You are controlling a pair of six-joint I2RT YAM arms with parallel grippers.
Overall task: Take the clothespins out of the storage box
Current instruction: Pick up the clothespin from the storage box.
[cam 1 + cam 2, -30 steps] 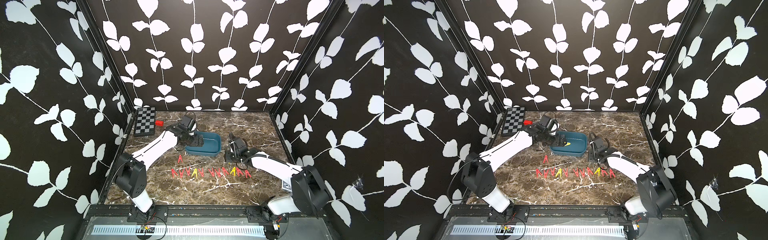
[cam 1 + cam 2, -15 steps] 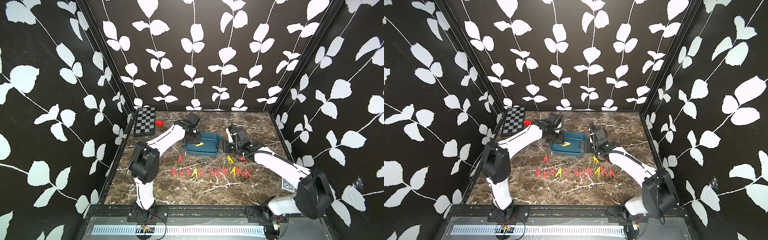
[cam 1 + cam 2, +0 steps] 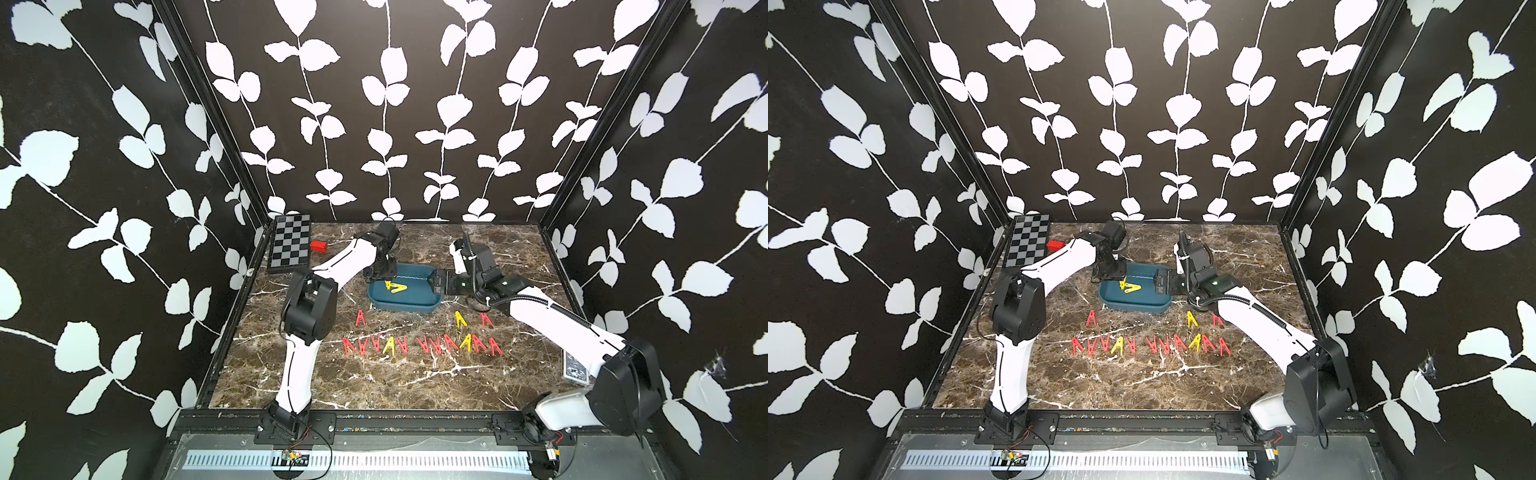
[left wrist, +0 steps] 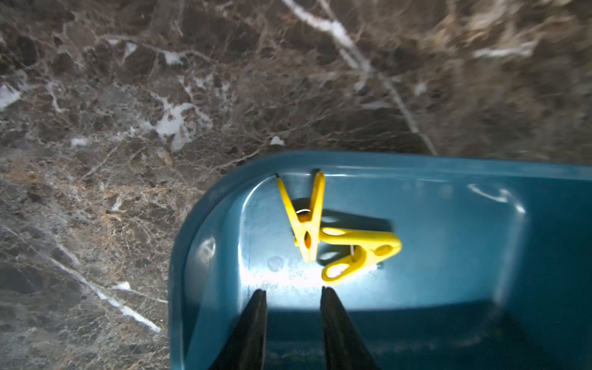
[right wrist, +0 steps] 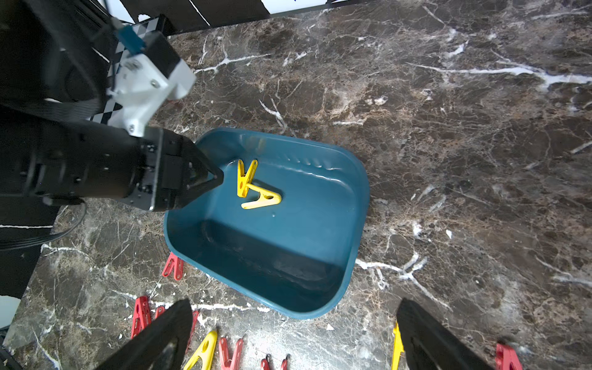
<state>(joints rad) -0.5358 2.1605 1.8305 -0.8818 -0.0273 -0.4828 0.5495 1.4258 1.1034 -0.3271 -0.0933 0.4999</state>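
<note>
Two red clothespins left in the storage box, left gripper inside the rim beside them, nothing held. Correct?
Not red: the two clothespins in the storage box are yellow, clear in the left wrist view. The left gripper is inside the rim beside them, holding nothing.

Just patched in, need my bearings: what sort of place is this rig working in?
Probably a staged robot test booth, not a home: leaf-print walls enclose a marble-look tabletop, and the left arm and right arm mount on a front rail.

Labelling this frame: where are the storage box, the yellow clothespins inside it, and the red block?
storage box (image 3: 404, 306): top view, near wall.
yellow clothespins (image 4: 307, 235): left wrist view, upright one's hinge.
red block (image 3: 318, 246): top view, top face.
</note>
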